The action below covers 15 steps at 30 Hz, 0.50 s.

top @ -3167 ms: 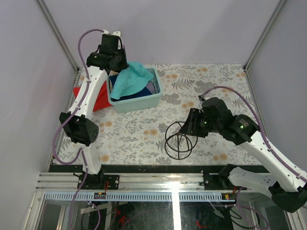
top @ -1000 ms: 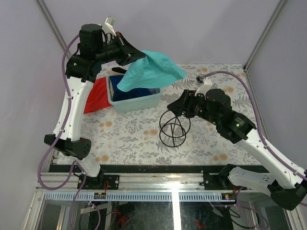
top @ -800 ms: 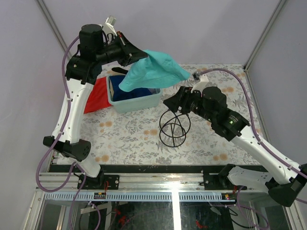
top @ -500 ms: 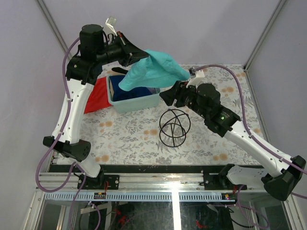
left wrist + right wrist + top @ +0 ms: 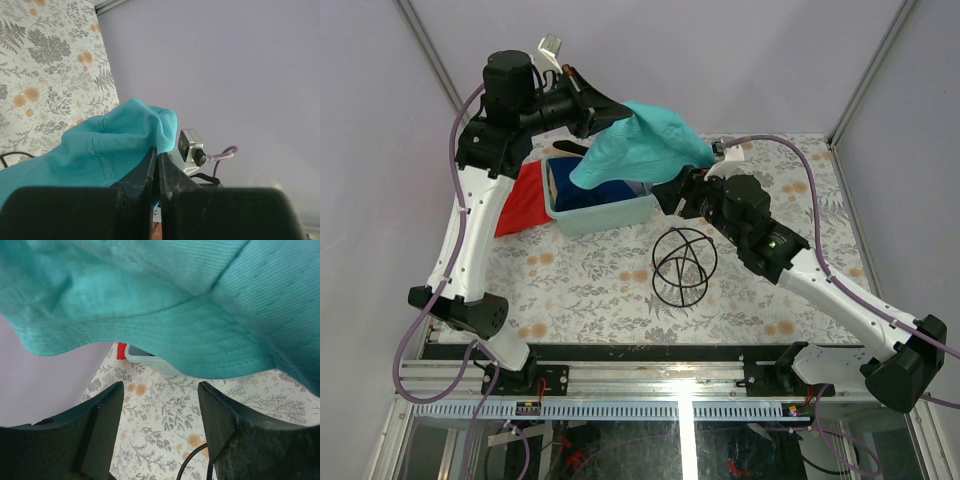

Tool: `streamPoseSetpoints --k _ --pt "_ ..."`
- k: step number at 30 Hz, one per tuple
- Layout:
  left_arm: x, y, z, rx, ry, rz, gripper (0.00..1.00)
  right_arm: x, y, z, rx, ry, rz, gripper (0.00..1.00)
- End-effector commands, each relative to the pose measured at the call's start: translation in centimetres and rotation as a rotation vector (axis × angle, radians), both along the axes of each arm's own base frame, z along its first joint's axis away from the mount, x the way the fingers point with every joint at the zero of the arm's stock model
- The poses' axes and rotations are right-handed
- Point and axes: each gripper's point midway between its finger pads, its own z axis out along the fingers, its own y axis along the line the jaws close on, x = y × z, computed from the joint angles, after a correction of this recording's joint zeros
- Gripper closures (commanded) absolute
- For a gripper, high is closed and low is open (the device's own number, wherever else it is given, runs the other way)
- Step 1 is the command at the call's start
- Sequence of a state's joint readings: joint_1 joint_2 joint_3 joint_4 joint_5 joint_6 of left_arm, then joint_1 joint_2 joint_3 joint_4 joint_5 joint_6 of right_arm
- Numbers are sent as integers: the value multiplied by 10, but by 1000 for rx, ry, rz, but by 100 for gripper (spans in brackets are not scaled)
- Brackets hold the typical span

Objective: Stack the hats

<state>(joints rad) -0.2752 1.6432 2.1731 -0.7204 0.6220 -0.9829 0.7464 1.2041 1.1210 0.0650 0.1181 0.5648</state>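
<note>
Top view: left gripper (image 5: pixel 612 113) holds the teal hat (image 5: pixel 642 148) aloft over the bin (image 5: pixel 605 215). Right gripper (image 5: pixel 668 193) sits under the hat's lower brim; its jaw state can't be told from here.
Left wrist view: jaws pinched tight on hat fabric.
Right wrist view: fingers (image 5: pixel 102 425) spread wide, gripping nothing, brim above them.

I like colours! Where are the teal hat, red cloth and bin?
teal hat (image 5: pixel 640 145): top external view, middle of the fabric.
red cloth (image 5: pixel 523 200): top external view, its middle.
bin (image 5: pixel 605 215): top external view, near wall.
</note>
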Motion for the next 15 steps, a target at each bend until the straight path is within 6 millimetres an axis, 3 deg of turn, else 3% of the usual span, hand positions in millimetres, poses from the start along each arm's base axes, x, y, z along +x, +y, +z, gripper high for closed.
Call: streamPoseSetpoints --k 1,10,13,15 --pt "-20 -4 24 -46 -73 -50 100 8 -6 35 65 -113 -58 32" --pt "-21 -4 17 -55 -55 -50 100 20 -1 46 67 -136 -76 40" --pt "-22 -4 15 -60 -49 -50 100 23 2 48 69 -138 -75 54" --pt "-22 -4 13 -60 -47 -47 100 24 1 50 73 -142 -79 68"
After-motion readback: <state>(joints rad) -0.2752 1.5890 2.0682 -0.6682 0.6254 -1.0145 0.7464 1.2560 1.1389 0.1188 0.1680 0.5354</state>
